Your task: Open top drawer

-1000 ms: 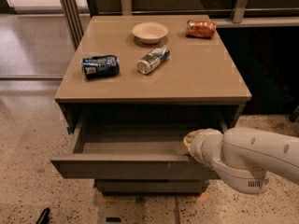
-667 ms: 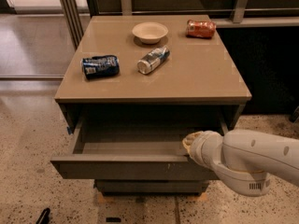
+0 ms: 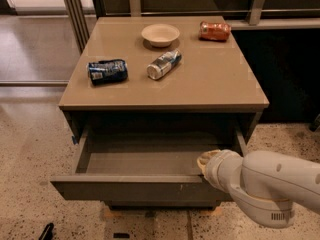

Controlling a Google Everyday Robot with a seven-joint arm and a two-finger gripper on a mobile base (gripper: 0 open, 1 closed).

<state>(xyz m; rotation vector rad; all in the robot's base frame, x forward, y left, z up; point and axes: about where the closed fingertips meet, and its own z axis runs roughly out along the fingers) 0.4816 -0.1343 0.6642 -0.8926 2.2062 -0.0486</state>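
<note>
Most of the job looks done. The top drawer [image 3: 140, 189] sticks a long way out of the front of the desk [image 3: 210, 86], and you can look down onto its flat grey bottom. Its front board hangs over the speckled floor, well out past the desk's edge. The gripper [image 3: 207, 160] is at the right end of the drawer, right by the top edge of the front board and just inside it. The fat white arm [image 3: 272, 184] comes in from the right and hides most of the gripper, so I cannot tell if it is closed on the board. On top of the desk sit a pale bowl [image 3: 160, 34], a blue can [image 3: 107, 71] lying on its side, a silver can [image 3: 164, 64] lying near the middle, and an orange can [image 3: 214, 30] at the back right. None of them are near the drawer. I think little is left to do: maybe one more small pull, and then the gripper can let go and move away.
</note>
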